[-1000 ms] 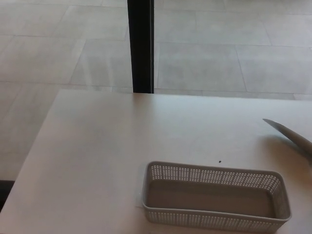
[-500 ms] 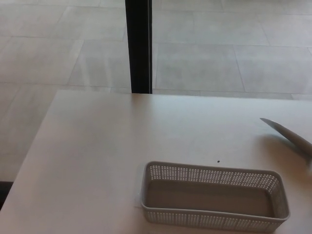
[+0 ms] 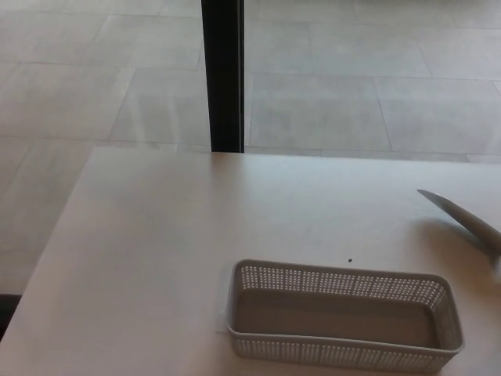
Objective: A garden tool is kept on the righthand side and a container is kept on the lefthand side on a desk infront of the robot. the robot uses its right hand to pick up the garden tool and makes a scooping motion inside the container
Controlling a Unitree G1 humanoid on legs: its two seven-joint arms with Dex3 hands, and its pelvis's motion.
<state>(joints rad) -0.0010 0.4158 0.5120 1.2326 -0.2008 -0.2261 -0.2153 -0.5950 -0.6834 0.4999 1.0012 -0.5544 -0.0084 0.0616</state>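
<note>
- The tiled floor point(image 3: 352, 94) fills the far part of the room, pale grey slabs, with a dark upright post point(image 3: 222, 74) rising from it just behind the table's far edge.
- The table point(image 3: 156, 235) is a plain off-white top, bare apart from two things and a tiny dark speck point(image 3: 350, 262) just beyond the basket.
- The perforated basket point(image 3: 343, 326), long and shallow, sits empty near the front edge, a little right of middle.
- The garden tool's blade point(image 3: 462, 218) pokes in from the right edge, its tip aimed left and away, well apart from the basket; the handle is out of sight.
- Over the last second almost nothing has changed: blade and basket look as they did, only the view has drifted a touch.
- Neither robot hand shows, so whether either one is apart or closed cannot be told; by my reckoning the pick-up has not visibly begun.
</note>
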